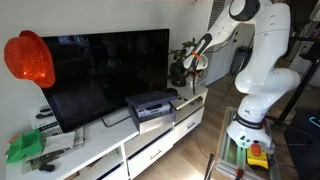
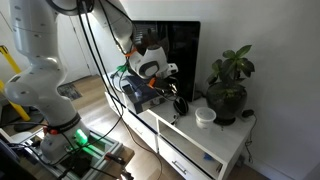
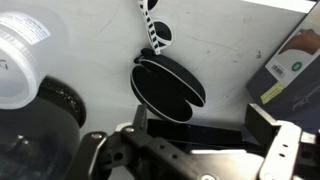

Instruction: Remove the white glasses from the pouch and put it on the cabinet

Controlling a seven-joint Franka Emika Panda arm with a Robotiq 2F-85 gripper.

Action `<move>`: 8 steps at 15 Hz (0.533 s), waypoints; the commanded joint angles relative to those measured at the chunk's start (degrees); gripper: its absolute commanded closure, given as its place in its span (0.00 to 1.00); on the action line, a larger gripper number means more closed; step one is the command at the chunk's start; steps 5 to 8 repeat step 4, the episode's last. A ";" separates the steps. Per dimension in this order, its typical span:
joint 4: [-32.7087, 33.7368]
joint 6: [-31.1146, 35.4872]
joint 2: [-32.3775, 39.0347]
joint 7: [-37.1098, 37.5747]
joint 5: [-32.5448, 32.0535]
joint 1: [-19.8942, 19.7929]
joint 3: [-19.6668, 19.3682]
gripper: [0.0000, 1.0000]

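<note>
Gripper (image 3: 195,140), jaws apart and empty, poised directly above the black pouch (image 3: 168,85), which lies flat on the cabinet (image 3: 230,40). The white glasses are visible, outside the pouch. They lie at the pouch's far end; a cup (image 3: 20,55) stands beside the pouch, a dark box (image 3: 290,65) on its opposite side. For a sound grasp, descend centred on the pouch, straddle its narrow width, and keep clear of cup and box.

In an exterior view the gripper (image 2: 160,72) hangs beside the television (image 2: 180,55).
</note>
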 commanded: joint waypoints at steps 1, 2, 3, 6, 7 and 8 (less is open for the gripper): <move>0.00 -0.30 -0.08 0.07 1.36 -1.26 1.11 0.00; 0.00 -0.44 -0.12 0.22 1.95 -2.03 1.72 0.00; 0.00 -0.52 -0.12 0.36 2.22 -2.35 2.00 0.00; 0.00 -0.55 -0.12 0.55 2.28 -2.39 2.09 0.00; 0.00 -0.55 -0.12 0.55 2.28 -2.39 2.09 0.00; 0.00 -0.55 -0.12 0.55 2.28 -2.39 2.09 0.00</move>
